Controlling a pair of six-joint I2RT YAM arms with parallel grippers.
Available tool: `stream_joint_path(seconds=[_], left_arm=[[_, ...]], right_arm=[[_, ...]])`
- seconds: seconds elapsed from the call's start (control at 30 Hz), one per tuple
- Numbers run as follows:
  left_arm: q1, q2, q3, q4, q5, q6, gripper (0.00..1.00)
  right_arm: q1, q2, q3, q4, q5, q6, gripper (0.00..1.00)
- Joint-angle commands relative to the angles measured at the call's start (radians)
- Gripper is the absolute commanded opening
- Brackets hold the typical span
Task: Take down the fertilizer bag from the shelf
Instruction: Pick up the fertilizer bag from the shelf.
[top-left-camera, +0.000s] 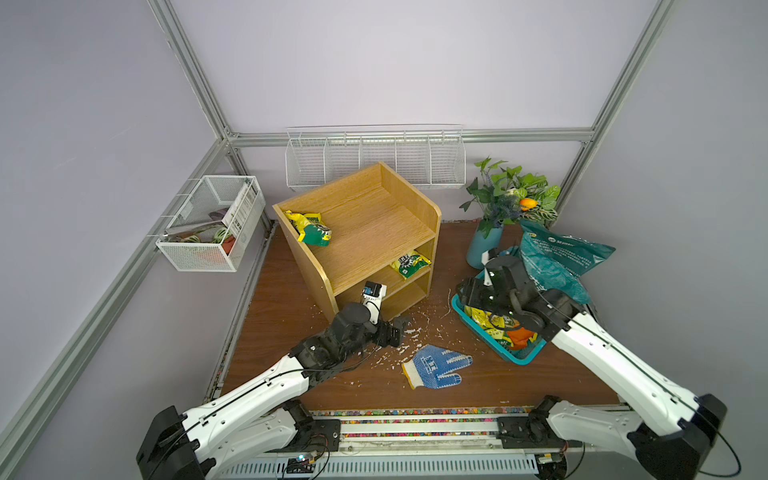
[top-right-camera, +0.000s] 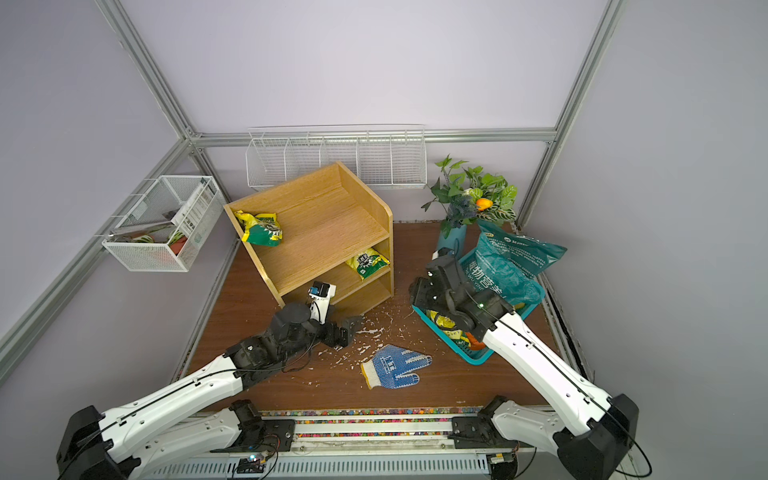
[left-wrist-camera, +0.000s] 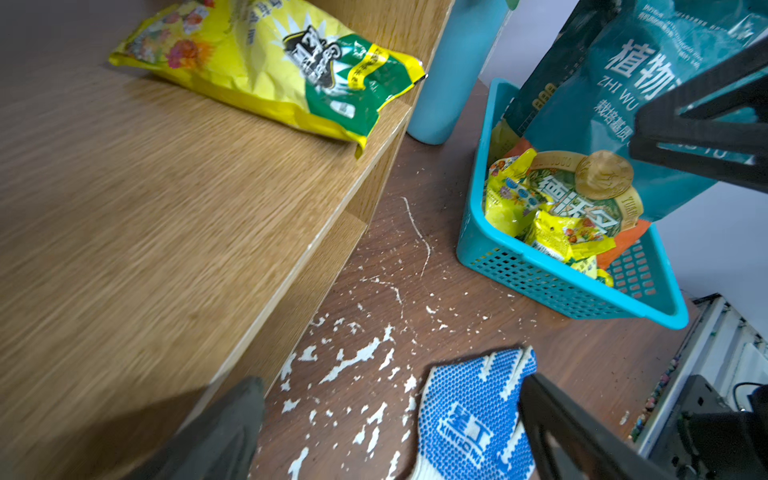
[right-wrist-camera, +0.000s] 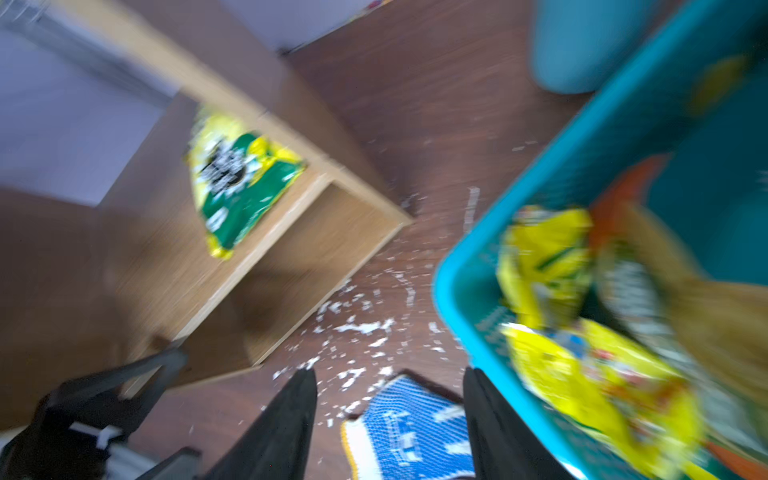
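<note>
The oak shelf (top-left-camera: 374, 216) stands at the middle back of the table. One yellow-green fertilizer bag (top-left-camera: 311, 230) lies on its top tier at the left edge. Another fertilizer bag (top-left-camera: 409, 264) (left-wrist-camera: 270, 66) (right-wrist-camera: 241, 183) lies on the middle tier at the right end. My left gripper (top-left-camera: 397, 330) (left-wrist-camera: 390, 419) hangs open and empty in front of the shelf's middle tier. Open and empty too, my right gripper (top-left-camera: 467, 293) (right-wrist-camera: 388, 395) hovers at the near left rim of the teal basket (top-left-camera: 515, 355) (left-wrist-camera: 540, 282), in which several yellow packets lie.
A big teal bag (top-left-camera: 557, 257) leans in the basket's far end, beside a blue vase with plants (top-left-camera: 484, 245). A blue-dotted glove (top-left-camera: 436, 365) lies on the table among white flakes. White wire baskets (top-left-camera: 374, 162) hang on the back wall and another wire basket (top-left-camera: 212, 224) hangs on the left wall.
</note>
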Motion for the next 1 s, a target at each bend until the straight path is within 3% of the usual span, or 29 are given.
stream_joint_path(seconds=[0.0,0.17,0.3,0.47,0.97], left_arm=[[-0.003,-0.049,-0.031,-0.065,-0.044,-0.013,1.00],[-0.003,-0.135,-0.073,-0.093,-0.087,-0.032,1.00],[-0.004,-0.178,-0.095,-0.105,-0.111,-0.046,1.00],[-0.003,-0.185,-0.099,-0.107,-0.115,-0.047,1.00],[-0.003,-0.171,-0.101,-0.064,-0.115,-0.042,1.00]], right_arm=[[0.044,0.069,-0.064,0.279,-0.064,0.036,0.60],[0.077,0.206,-0.089,0.620,-0.113,0.117,0.57],[0.106,0.335,-0.015,0.723,-0.140,0.126,0.56],[0.124,0.437,0.061,0.744,-0.099,0.131,0.55],[0.151,0.540,0.104,0.657,0.059,0.122,0.52]])
